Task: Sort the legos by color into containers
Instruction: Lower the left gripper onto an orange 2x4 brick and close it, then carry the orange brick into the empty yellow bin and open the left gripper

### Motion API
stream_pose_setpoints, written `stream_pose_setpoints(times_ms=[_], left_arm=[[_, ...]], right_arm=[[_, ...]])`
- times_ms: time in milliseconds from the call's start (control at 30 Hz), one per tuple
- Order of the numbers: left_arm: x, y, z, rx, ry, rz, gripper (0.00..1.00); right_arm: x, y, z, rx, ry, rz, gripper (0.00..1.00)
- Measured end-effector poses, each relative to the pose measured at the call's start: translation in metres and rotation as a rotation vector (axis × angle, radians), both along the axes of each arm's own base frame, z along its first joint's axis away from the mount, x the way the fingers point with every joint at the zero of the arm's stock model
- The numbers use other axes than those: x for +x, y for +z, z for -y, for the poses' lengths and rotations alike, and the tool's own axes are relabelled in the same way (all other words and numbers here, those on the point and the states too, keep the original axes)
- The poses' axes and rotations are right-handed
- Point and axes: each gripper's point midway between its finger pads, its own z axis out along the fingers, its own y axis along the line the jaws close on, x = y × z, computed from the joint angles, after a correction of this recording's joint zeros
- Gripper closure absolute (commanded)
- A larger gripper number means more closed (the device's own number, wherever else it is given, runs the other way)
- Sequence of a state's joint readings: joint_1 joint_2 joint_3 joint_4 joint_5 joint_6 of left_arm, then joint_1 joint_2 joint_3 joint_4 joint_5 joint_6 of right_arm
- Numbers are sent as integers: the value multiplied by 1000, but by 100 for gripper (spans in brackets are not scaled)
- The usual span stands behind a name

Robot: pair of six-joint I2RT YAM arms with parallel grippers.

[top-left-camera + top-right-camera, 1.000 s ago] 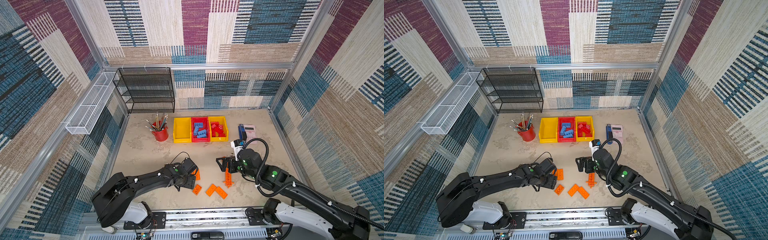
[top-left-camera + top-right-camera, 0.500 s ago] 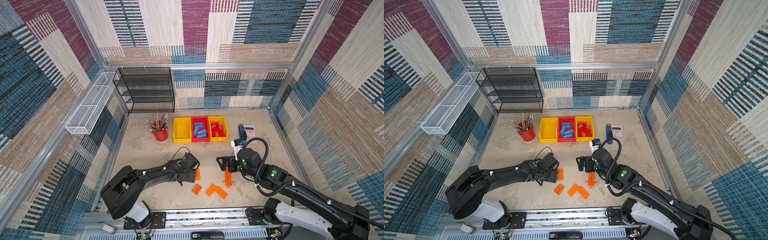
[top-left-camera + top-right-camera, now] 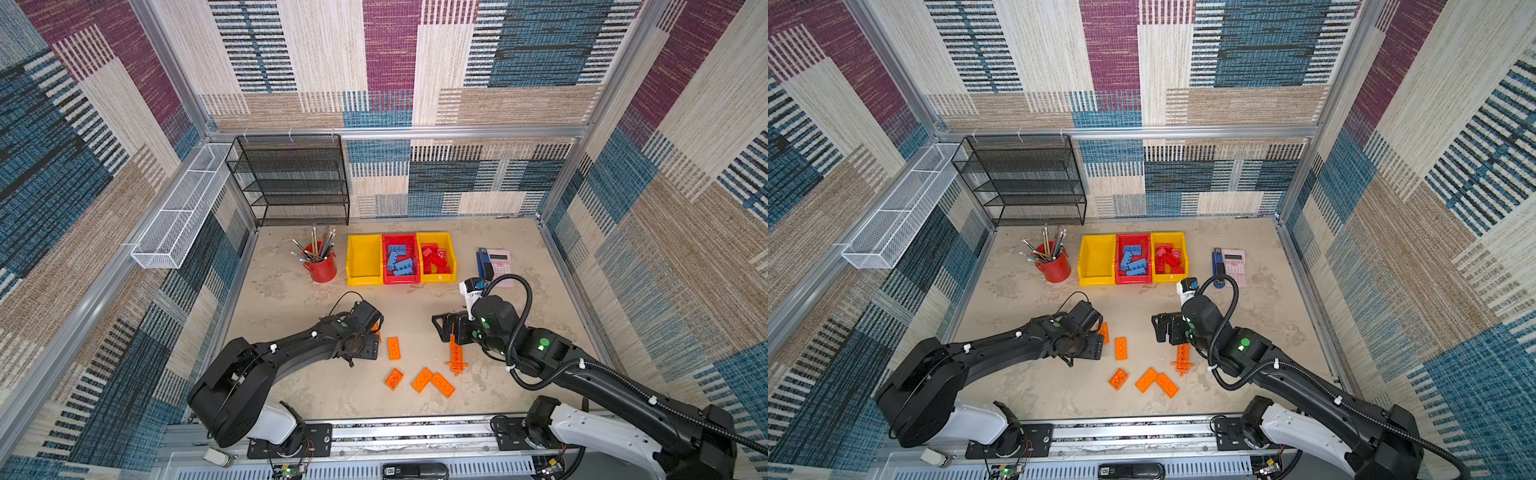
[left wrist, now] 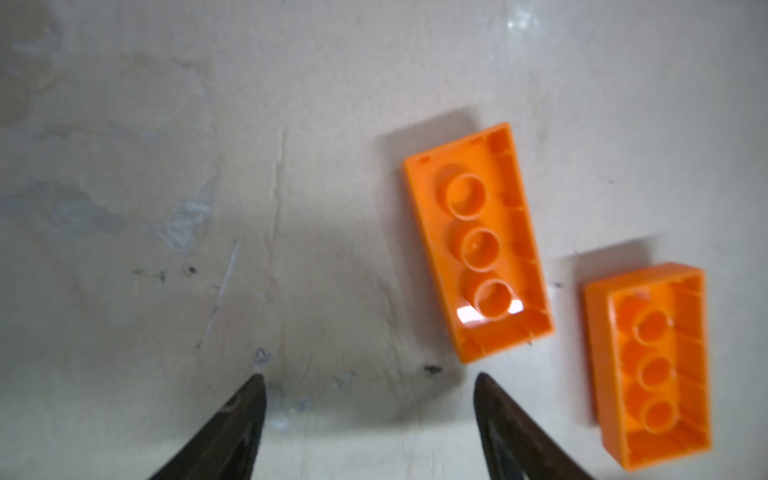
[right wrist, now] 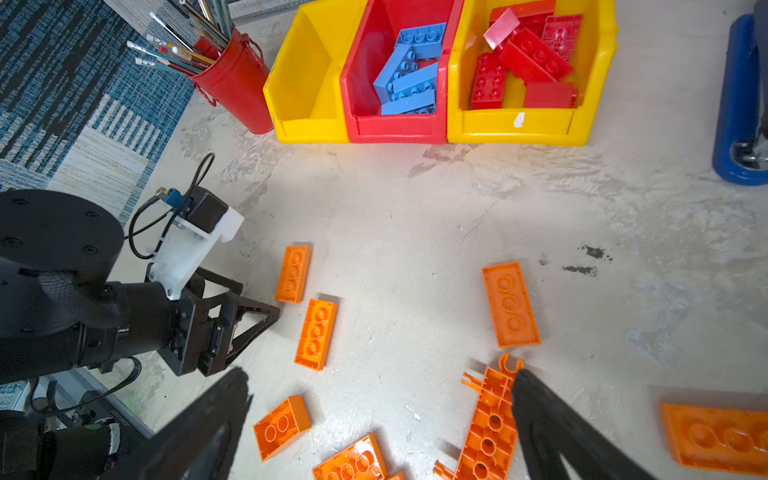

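Since a second ago the left arm has been shifted and the left gripper (image 3: 371, 347) drawn slightly back, so that an orange brick (image 3: 393, 348) is left uncovered just beyond its fingertips; the right gripper (image 3: 445, 329) has been kept where it was. In both top views more orange bricks (image 3: 1147, 379) are seen scattered on the table (image 3: 291, 299) between the two grippers and nearer the arms' bases, and a long orange piece (image 3: 456, 353) is seen reaching out from under the right gripper. Well beyond both grippers three bins (image 3: 364, 281) are set side by side, touching. Blue bricks (image 3: 400, 262) are held in the red middle bin (image 3: 400, 281) and red bricks (image 3: 435, 259) in the yellow bin (image 3: 437, 277) on the right gripper's side. In the left wrist view the left gripper's fingers (image 4: 232, 419) are shown spread with nothing between them. Two bricks, hollow side up, are laid outside the gap, the nearer brick (image 4: 478, 245) close past one fingertip. In the right wrist view the right gripper's fingers are shown wide apart, gripping nothing, with the long orange piece laid against the inner edge of one finger (image 5: 540, 415).
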State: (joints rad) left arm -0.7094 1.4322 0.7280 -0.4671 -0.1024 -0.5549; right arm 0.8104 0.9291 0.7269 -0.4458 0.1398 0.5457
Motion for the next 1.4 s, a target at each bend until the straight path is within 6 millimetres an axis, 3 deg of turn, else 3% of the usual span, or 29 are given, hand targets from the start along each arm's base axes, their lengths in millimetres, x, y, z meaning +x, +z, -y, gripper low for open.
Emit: stream_pose_setpoints(times_ms=[200, 333, 633, 767, 967, 1067, 1267, 1400], left_arm=[[-1, 27, 14, -111, 3, 36, 20], [9, 35, 19, -121, 23, 60, 20], [34, 4, 28, -34, 54, -8, 26], [42, -5, 30, -16, 66, -11, 34], [48, -7, 29, -5, 77, 1, 63], [47, -7, 26, 1, 80, 6, 72], [40, -3, 20, 27, 81, -24, 75], [59, 22, 25, 13, 89, 6, 75]], right_arm=[[-1, 2, 2, 5, 2, 12, 1], [-3, 0, 4, 5, 2, 13, 1], [-9, 3, 13, 26, -8, 41, 1], [-10, 6, 18, 29, -21, 57, 1], [-10, 5, 25, 12, -45, 65, 1], [-8, 2, 26, -2, -53, 62, 1], [-5, -8, 23, -41, -42, 47, 1], [-2, 0, 21, -35, -37, 69, 1]])
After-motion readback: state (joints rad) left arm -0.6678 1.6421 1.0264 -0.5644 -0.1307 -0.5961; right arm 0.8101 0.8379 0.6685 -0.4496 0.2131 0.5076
